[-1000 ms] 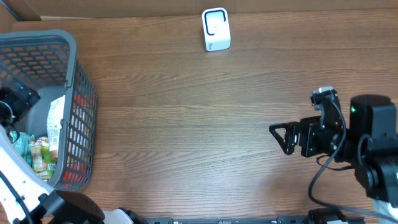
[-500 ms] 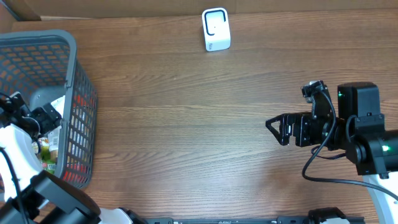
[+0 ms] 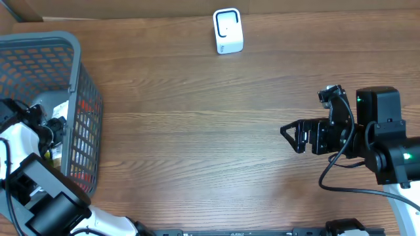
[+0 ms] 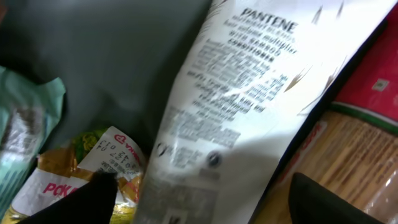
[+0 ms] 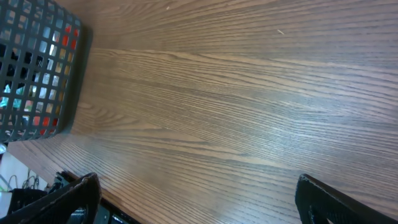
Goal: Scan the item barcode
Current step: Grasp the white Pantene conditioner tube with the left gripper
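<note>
Our left hand (image 4: 208, 202) is down in the basket (image 3: 84, 85), fingers spread open either side of the white Pantene tube (image 4: 249, 106) lying beside a yellow packet (image 4: 81, 177); our right hand (image 3: 292, 136) hangs open over the desk (image 3: 197, 144).

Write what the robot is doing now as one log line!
left gripper: open, astride Pantene conditioner pack in basket | right gripper: open, over table | scan: not yet done
</note>
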You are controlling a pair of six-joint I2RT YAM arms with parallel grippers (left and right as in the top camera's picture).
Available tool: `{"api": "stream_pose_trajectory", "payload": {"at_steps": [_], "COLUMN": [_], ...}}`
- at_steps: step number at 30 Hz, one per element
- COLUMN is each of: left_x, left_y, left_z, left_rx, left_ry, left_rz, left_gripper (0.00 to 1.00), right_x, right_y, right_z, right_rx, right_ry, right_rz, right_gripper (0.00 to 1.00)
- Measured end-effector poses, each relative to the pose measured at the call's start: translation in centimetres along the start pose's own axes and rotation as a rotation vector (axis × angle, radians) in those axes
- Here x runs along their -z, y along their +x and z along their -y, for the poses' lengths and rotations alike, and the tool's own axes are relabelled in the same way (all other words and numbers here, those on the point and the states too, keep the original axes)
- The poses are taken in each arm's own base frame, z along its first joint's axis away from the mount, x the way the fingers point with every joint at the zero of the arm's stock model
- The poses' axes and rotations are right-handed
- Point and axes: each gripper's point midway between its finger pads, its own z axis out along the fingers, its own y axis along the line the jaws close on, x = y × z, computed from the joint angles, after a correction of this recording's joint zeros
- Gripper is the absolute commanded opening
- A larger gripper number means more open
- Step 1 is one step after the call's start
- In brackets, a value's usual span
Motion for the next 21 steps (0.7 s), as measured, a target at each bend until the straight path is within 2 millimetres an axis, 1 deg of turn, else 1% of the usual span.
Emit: {"api": "stream_pose_trajectory", "payload": {"at_steps": [6, 10, 12, 15, 16, 18, 19, 21], "left_x": [-0.5, -0.8, -1.0, -1.4, -1.5, -1.9, -1.9, -2.0], "left_y": [-0.4, -0.4, -0.4, -0.4, -0.3, -0.2, -0.2, -0.2], "left_z": [0.8, 0.9, 0.9, 0.9, 0.9, 1.1, 1.2, 1.3], "left_rx": [-0.033, -0.042, -0.045, -0.055, -0.061, -0.071, -0.077, -0.08], "left_ry": [-0.023, -0.031, -0.037, -0.049, -0.049, -0.047, -0.046, -0.045], "left_rz": [-0.003, -0.013, -0.019, -0.03, -0.035, -0.044, -0.044, -0.049], "left_gripper": [0.8, 0.79, 0.74, 0.59, 0.6, 0.69, 0.72, 0.75], "right_x": [0.0, 0.0, 0.0, 0.0, 0.0, 0.0, 0.0, 0.0], "right_y": [0.0, 0.0, 0.0, 0.0, 0.0, 0.0, 0.0, 0.0], "right_z": [0.0, 0.0, 0.0, 0.0, 0.0, 0.0, 0.0, 0.0], "right_rx": [0.0, 0.001, 0.001, 0.0, 0.001, 0.0, 0.001, 0.0], "right_ry": [0.0, -0.001, 0.0, 0.0, 0.0, 0.0, 0.0, -0.001], "right_rz": [0.0, 0.0, 0.0, 0.0, 0.0, 0.0, 0.0, -0.001], "right_gripper": [1.0, 1.0, 1.0, 1.0, 1.0, 1.0, 1.0, 1.0]}}
